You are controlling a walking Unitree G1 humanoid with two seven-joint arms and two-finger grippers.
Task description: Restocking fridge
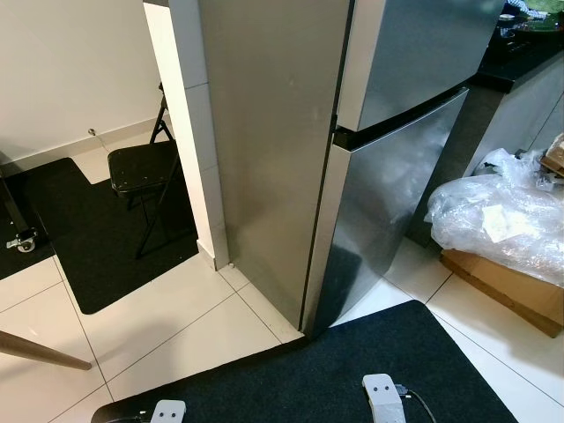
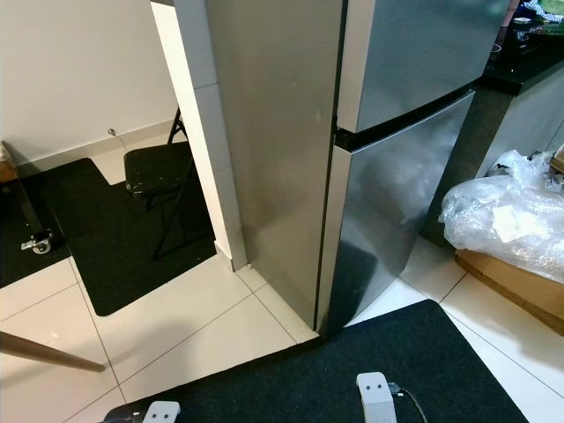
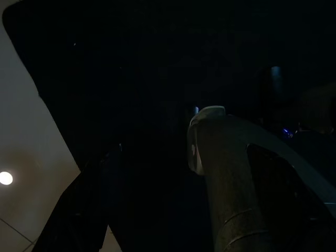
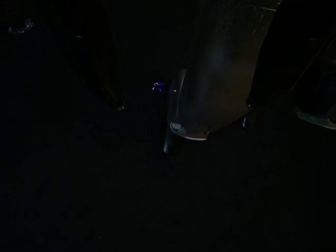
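A tall stainless-steel fridge (image 1: 282,141) stands straight ahead, seen from its left front corner. Its upper door (image 1: 414,53) and lower door (image 1: 397,203) are both closed, with a dark gap between them. Both arms hang idle and their wrist views are very dark. The left wrist view makes out a grey rounded part of my body (image 3: 220,157) over the dark mat, with pale floor tile (image 3: 31,147) beside it. In the right wrist view a grey curved part (image 4: 210,84) is faintly lit. Two white parts of my body (image 1: 385,398) poke into the bottom of the head views.
I stand on a black mat (image 1: 352,370) before the fridge. A white tiled pillar (image 1: 198,132) sits left of it, then a black folding chair (image 1: 141,167) on another mat (image 1: 97,238). At the right, a plastic-wrapped bundle (image 1: 502,211) lies on a cardboard box (image 1: 511,286) below a black counter (image 1: 520,66).
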